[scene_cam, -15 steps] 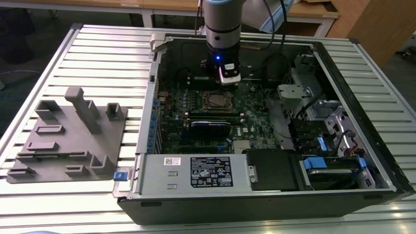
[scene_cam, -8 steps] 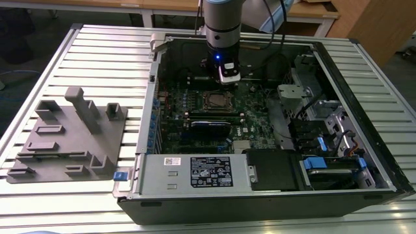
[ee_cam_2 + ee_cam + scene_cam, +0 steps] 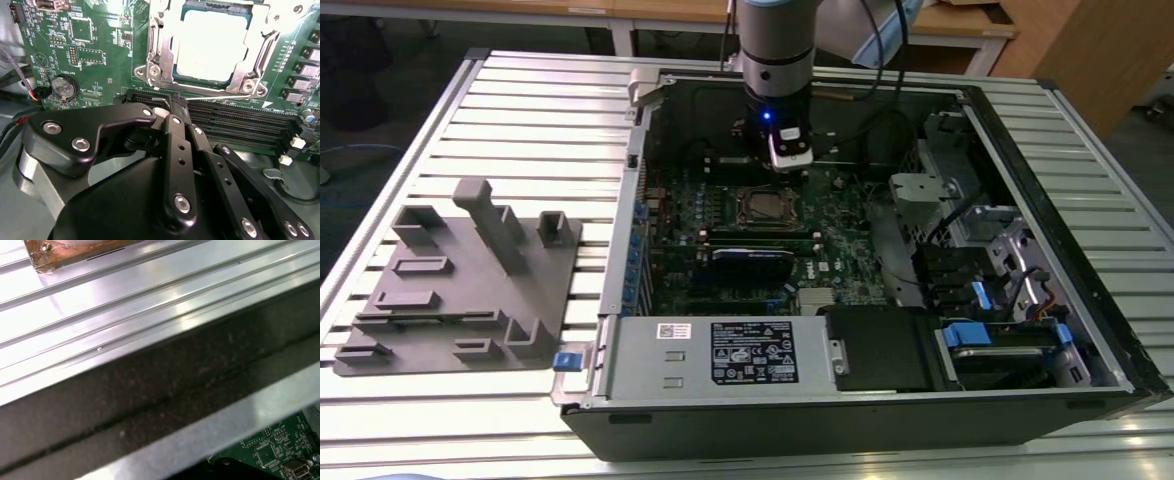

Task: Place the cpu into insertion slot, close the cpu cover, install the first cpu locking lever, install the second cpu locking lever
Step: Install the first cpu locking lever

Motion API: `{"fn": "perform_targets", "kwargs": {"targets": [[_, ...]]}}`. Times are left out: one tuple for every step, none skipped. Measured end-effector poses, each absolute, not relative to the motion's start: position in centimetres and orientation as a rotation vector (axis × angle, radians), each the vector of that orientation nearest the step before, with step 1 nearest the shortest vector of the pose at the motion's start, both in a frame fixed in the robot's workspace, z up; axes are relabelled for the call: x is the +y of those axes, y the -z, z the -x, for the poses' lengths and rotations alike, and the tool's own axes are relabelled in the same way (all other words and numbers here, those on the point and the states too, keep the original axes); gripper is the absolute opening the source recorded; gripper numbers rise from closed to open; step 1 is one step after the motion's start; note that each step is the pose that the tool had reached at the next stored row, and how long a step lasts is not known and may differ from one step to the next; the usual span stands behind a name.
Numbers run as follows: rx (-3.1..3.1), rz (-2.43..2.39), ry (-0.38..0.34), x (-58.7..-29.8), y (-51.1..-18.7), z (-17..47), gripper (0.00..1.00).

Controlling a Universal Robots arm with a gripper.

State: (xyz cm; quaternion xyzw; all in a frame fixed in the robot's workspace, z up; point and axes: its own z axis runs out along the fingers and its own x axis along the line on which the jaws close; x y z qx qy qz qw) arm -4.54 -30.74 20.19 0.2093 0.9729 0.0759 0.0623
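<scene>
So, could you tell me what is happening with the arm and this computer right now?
A single robot arm is working inside an open computer case, its tool hovering just beside the CPU socket on the green motherboard. In the second wrist view the cpu already sits in the insertion slot, and the cpu cover lies closed around it. The tool carries nothing, and its tips are close together by a thin locking lever.

Cpu [image 3: 212, 45] in insertion slot [image 3: 156, 75], under cpu cover [image 3: 252, 62], beside memory slots [image 3: 235, 125].
</scene>
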Motion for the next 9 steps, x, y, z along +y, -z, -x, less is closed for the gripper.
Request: {"fn": "perform_targets", "kwargs": {"targets": [[2.941, -0.632, -0.229, -30.69, -20.19, 4.53, 0.11], [2.941, -0.632, -0.229, -30.68, -20.19, 4.53, 0.11], [2.941, -0.632, -0.229, -30.68, -20.19, 4.54, 0.11], [2.941, -0.632, -0.23, -30.68, -20.19, 4.55, 0.11], [2.94, -0.632, -0.23, -30.67, -20.19, 4.58, 0.11], [2.939, -0.632, -0.23, -30.67, -20.18, 4.63, 0.11], [2.936, -0.631, -0.231, -30.68, -20.17, 4.71, 0.11], [2.933, -0.63, -0.232, -30.67, -20.16, 4.85, 0.11], [2.927, -0.628, -0.233, -30.67, -20.11, 5.02, 0.11]]}}
